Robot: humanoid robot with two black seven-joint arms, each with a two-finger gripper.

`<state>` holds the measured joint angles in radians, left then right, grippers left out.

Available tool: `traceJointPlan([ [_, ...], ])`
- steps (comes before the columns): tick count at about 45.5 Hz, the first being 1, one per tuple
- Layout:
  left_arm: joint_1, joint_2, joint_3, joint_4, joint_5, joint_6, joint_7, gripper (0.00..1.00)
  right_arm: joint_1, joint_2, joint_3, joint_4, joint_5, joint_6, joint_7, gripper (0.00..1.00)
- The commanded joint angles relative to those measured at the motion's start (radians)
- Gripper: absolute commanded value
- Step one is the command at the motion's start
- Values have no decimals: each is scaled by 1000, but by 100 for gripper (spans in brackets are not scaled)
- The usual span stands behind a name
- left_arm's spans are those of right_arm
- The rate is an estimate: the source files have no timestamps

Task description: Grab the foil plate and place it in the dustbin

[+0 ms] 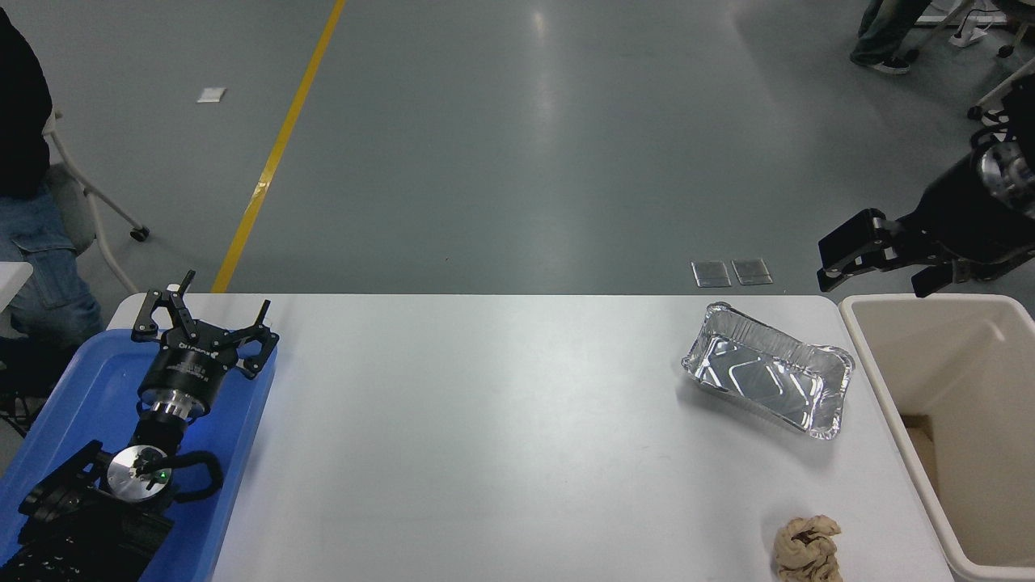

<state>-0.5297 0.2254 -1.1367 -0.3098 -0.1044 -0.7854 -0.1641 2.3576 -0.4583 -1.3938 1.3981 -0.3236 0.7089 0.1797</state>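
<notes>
The foil plate (768, 378) is a shiny silver ribbed tray. It lies flat on the white table (485, 420) near the right edge, lying at a slant. The dustbin (869, 356) is a large beige bin standing just right of the table. My right gripper (841, 271) hangs in the air above the table's far right corner and the bin's far rim. It is well clear of the plate, open and empty. My left gripper (206, 311) is parked at the lower left over the blue tray, fingers spread.
A flat blue tray (242, 420) lies at the table's left edge under the left arm. A small tan wad of paper (807, 548) sits near the front right corner. A person sits at the far left (32, 242); feet show at the top right.
</notes>
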Motion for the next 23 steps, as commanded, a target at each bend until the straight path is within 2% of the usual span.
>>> traceJointPlan([
  [1, -3, 0, 3, 0, 0, 0, 0, 99, -130, -2, 13, -151, 6, -52, -3, 100],
  [14, -3, 0, 3, 0, 0, 0, 2, 99, -553, 21, 13, -385, 9, -488, -14, 100],
  [23, -3, 0, 3, 0, 0, 0, 0, 99, -854, 36, 64, -551, 28, -594, -19, 100],
])
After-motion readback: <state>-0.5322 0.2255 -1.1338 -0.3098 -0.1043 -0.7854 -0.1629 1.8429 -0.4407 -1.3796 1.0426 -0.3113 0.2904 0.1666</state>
